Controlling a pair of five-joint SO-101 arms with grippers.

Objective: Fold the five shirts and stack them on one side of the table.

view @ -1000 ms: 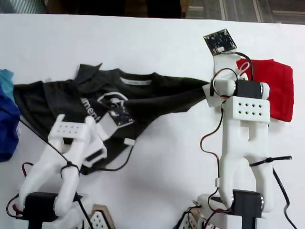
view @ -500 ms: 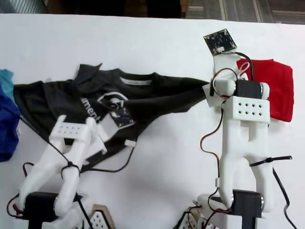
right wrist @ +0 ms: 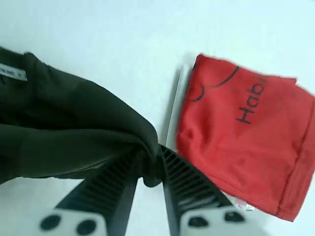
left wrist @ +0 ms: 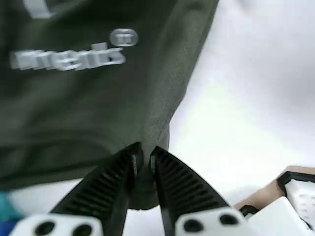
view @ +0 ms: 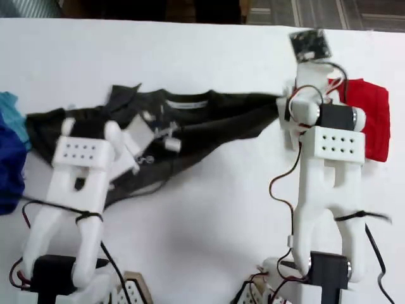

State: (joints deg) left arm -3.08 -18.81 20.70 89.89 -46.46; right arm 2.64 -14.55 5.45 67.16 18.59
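Observation:
A black shirt [view: 215,120] with white print lies stretched across the middle of the table, held at both ends. My left gripper [left wrist: 142,162] is shut on the shirt's lower edge [left wrist: 74,98]; from above it [view: 163,134] sits over the shirt's chest. My right gripper [right wrist: 150,167] is shut on a bunched end of the black shirt [right wrist: 64,137], and from above it [view: 283,106] is at the shirt's right tip. A folded red shirt [view: 368,120] lies just to the right of that gripper, close beside it in the right wrist view [right wrist: 241,132].
A dark blue shirt [view: 9,168] and a teal one [view: 9,107] lie heaped at the table's left edge. The white table [view: 221,215] is bare in front of the black shirt and along the far side.
My left gripper has moved toward the far side, carrying the shirt's lower edge with it. My right gripper has shifted slightly farther away with its end of the shirt.

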